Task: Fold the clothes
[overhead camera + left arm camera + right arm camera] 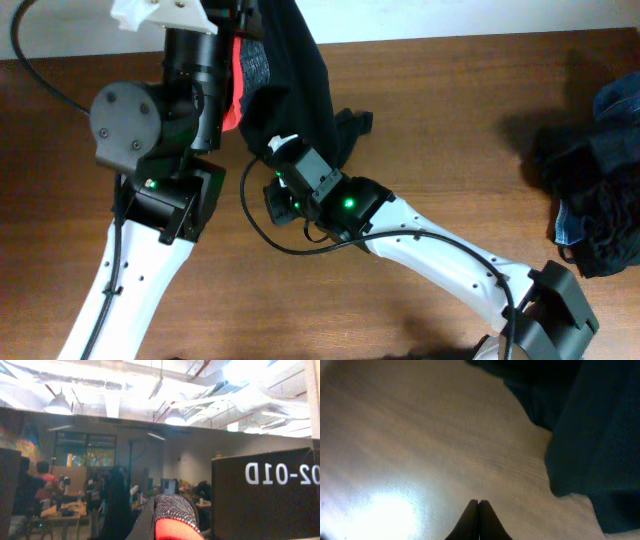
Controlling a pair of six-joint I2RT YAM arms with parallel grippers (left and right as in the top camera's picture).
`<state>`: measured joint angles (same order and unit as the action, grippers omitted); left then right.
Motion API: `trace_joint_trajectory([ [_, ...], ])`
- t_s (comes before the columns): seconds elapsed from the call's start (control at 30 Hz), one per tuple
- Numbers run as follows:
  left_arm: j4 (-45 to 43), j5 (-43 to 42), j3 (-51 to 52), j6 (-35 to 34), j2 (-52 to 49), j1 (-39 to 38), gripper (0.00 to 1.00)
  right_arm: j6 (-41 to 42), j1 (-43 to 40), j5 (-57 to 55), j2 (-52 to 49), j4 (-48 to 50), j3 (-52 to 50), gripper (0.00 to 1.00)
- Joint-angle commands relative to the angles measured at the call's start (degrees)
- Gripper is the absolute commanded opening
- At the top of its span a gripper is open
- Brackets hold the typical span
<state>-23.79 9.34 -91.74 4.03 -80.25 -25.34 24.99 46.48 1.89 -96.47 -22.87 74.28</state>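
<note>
Your left hand (226, 57) was up high at the far side of the table (450, 100). It was pressed together, pinching the top of the pants (300, 70). The pants hung down from it in a long black drape. Their low end lay bunched on the table near the middle. The grey band (175, 505) and the red edge (175, 530) showed right by that hand. In the left wrist view they sat at the very bottom, with the room and the roof lights behind them.

Your right arm reached in from the near right side. Your right hand (478, 510) was low over the table, just beside the hanging pants. Its two fingers were pressed together with bare wood under them. In the right wrist view the dark cloth lay off to the right of the fingers, apart from them.

A heap (600, 180) of dark and blue clothes sat at the right edge of the table, well apart from both hands.
</note>
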Motion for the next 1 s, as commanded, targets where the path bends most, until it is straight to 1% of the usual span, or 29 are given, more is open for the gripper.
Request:
trace_joint_trajectory([
  [0.0,-0.8,-2.7,-1.9,-0.6,3.4,-0.2,0.01,-3.0,-0.1,-4.5,-0.2,5.0,-2.9,0.04],
  [0.07,-1.0,-4.9,-1.9,-0.6,4.4,-0.2,0.01,-3.8,-0.4,-9.7,-0.5,6.2,-3.1,0.04],
  [0.17,-1.0,-8.3,-1.9,-2.4,6.2,-0.2,0.01,-3.8,-2.1,-17.5,-0.5,7.5,-3.1,0.04],
  [0.33,1.5,-11.1,-1.9,-2.8,9.3,-0.2,0.01,-8.1,-8.2,-22.2,-0.5,9.2,-3.1,0.04],
  [0.57,7.2,-15.7,-1.9,-2.7,12.2,-0.2,0.00,-8.3,-17.9,-21.8,-0.4,11.7,-3.0,0.04],
  [0.7,11.1,-16.0,-1.9,-2.7,12.3,-0.2,0.00,-9.0,-21.3,-21.5,-0.2,11.8,-2.6,0.04],
  [0.87,12.7,-16.0,-1.9,-2.7,9.6,-0.2,0.01,-13.9,-22.1,-15.9,0.1,11.4,-2.2,0.04],
  [0.97,12.0,-16.0,-1.9,-2.7,7.7,-0.2,0.01,-14.3,-22.1,-13.8,0.9,10.6,-2.2,0.04],
])
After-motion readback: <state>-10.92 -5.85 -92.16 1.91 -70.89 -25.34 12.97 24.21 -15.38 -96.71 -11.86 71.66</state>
